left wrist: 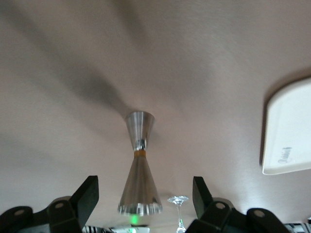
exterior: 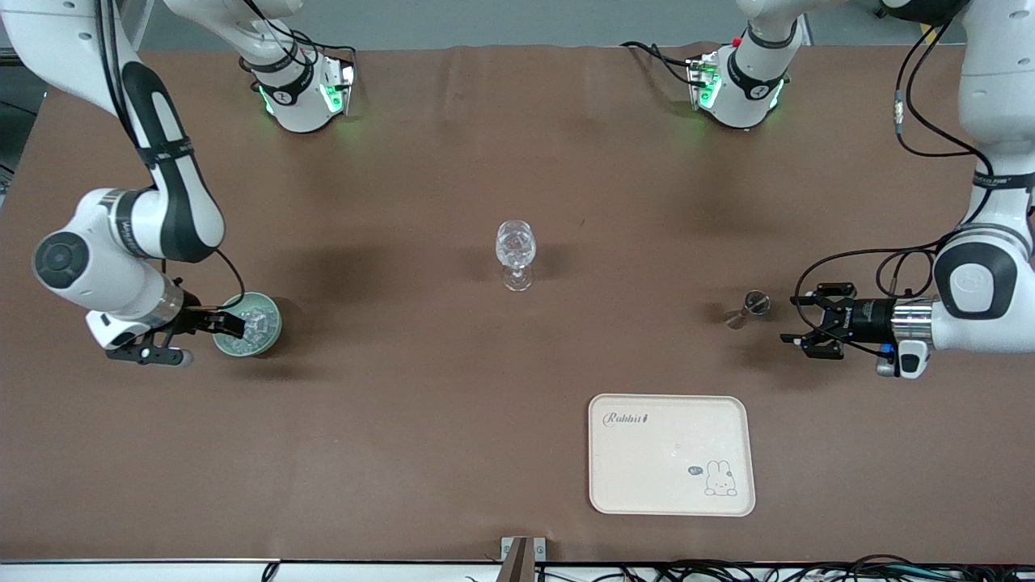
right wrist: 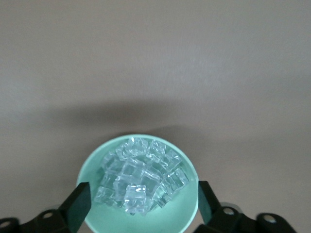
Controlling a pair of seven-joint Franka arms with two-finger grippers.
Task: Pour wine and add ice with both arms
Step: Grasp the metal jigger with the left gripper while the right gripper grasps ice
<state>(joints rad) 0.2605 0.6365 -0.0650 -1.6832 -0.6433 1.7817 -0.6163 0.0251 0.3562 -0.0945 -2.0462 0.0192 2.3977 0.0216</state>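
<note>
A clear stemmed wine glass [exterior: 516, 255] stands mid-table. A mint-green bowl [exterior: 273, 311] holds several chunks of ice [exterior: 249, 325] toward the right arm's end. My right gripper [exterior: 206, 342] is open, above the bowl, which sits below between the fingers. In the right wrist view, the ice [right wrist: 141, 177] lies piled in the bowl [right wrist: 146, 224] between the fingers [right wrist: 77, 205]. My left gripper [exterior: 796, 321] is open, low over the table, facing a metal hourglass-shaped jigger [exterior: 748, 307] just ahead of it. The left wrist view shows the jigger [left wrist: 140, 165] upright, centred between the fingers [left wrist: 88, 194].
A cream tray [exterior: 671, 453] with a rabbit print lies nearer the front camera, toward the left arm's end; its corner shows in the left wrist view [left wrist: 291, 131]. The wine glass [left wrist: 178, 208] shows small past the jigger. Brown cloth covers the table.
</note>
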